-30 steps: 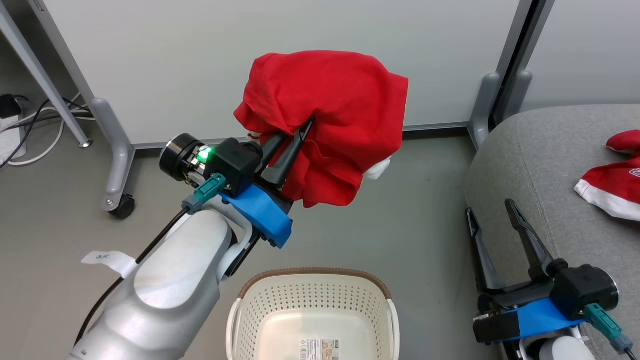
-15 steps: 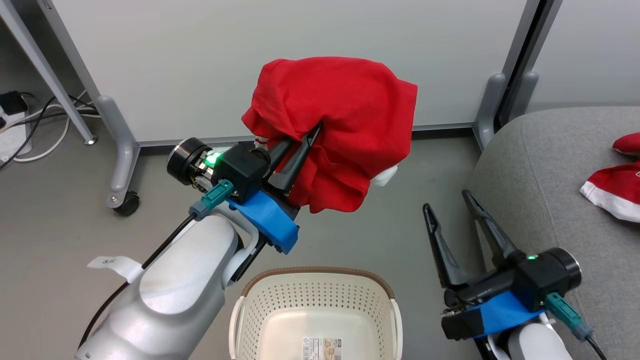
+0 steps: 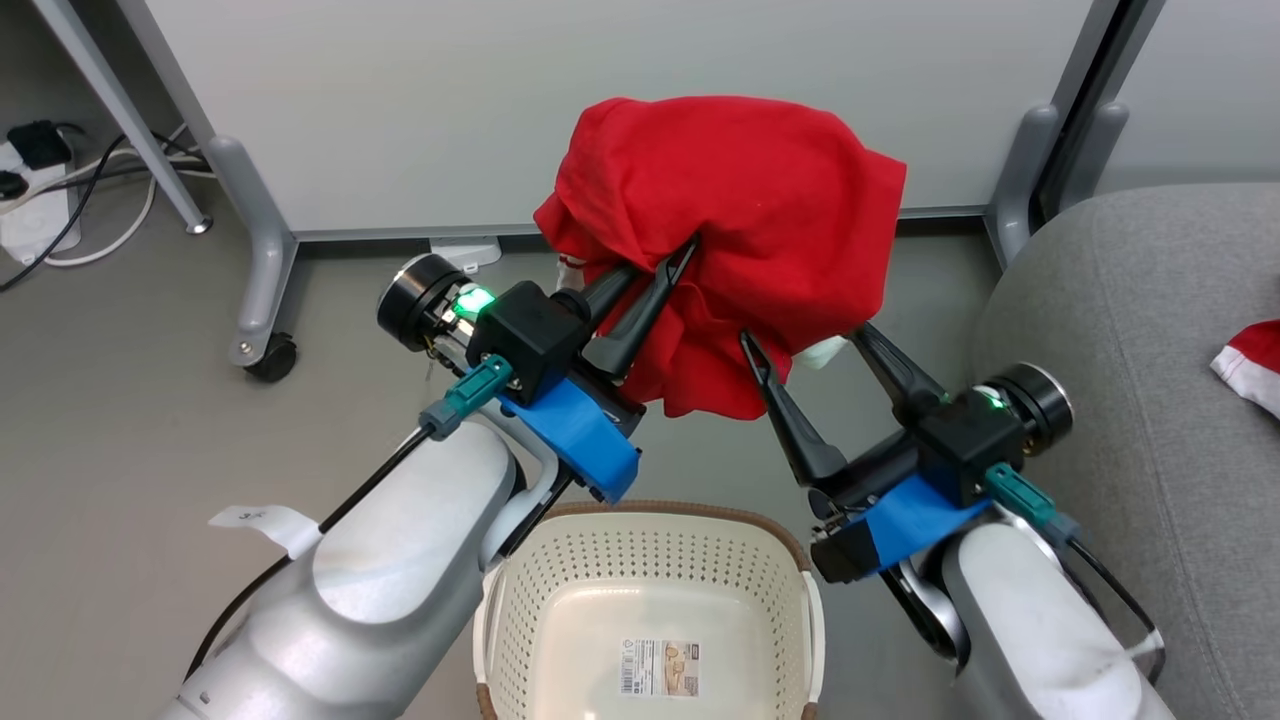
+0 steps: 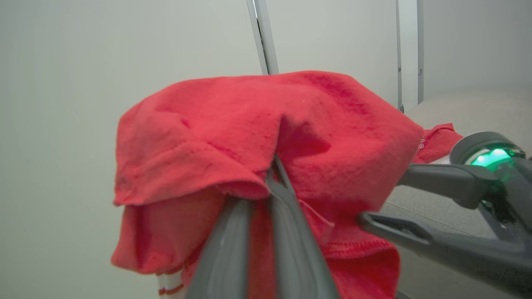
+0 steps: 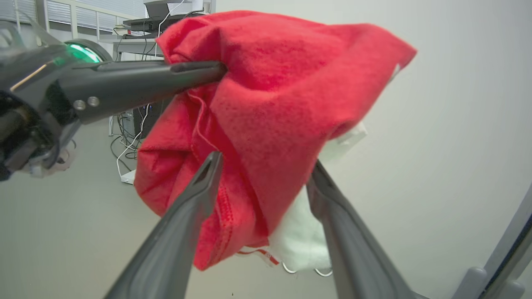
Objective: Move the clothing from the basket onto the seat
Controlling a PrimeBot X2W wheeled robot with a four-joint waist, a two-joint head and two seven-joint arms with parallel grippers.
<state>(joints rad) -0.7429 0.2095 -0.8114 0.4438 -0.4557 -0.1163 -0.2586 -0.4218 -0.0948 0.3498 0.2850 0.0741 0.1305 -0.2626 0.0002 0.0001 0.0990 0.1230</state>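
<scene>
Head view: the left pincer (image 3: 660,262) is clenched on the red clothing (image 3: 740,190), held up in the air, clear of the basket (image 3: 640,520). The right pincer (image 3: 803,335) is spread wide, one finger on each side of the hanging edge. It should bite only once cloth sits well between. Then the left should let go and the right one carry it, high over the seat (image 3: 1130,300) edge. One left fingertip is buried in cloth. Another red piece (image 3: 1250,365) on the seat is cut off.

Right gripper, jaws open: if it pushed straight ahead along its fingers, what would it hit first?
The red garment hanging from the shut left gripper. The right gripper has its open fingers on either side of the garment's lower folds, so contact looks near-immediate, though exact depth is unclear.
</scene>
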